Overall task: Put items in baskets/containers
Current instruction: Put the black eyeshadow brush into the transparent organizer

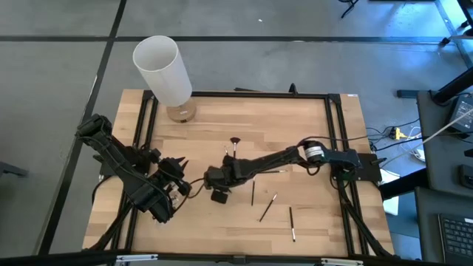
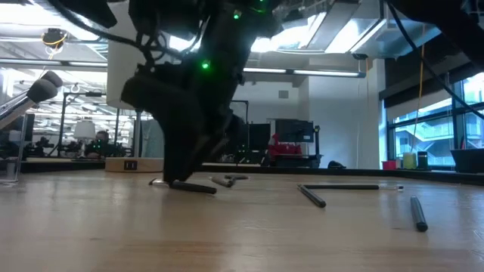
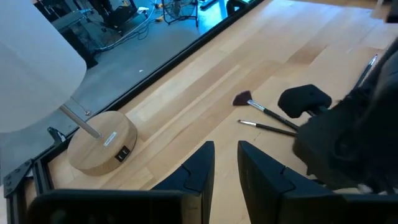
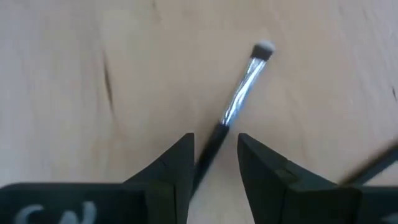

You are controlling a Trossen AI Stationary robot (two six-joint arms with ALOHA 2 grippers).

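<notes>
My right gripper (image 4: 214, 155) is open and reaches down to the table's middle (image 1: 214, 177), pointing down. Its fingers stand on either side of a thin dark brush (image 4: 239, 99) with a silver ferrule and pale tip, which lies flat on the wood. That brush also shows beneath the gripper in the low view (image 2: 193, 187). My left gripper (image 3: 227, 158) is nearly closed and hovers just left of the right one (image 1: 177, 181). A fan brush (image 1: 235, 142) and several more brushes (image 1: 253, 193) (image 1: 267, 208) (image 1: 292, 224) lie on the table. The transparent cup does not show plainly.
A tall white cylinder (image 1: 162, 70) on a round tan base (image 1: 179, 112) stands at the table's far left corner. A black rail frame (image 1: 332, 133) borders the tabletop. The two grippers are close together. Bare wood lies toward the near edge and on the right.
</notes>
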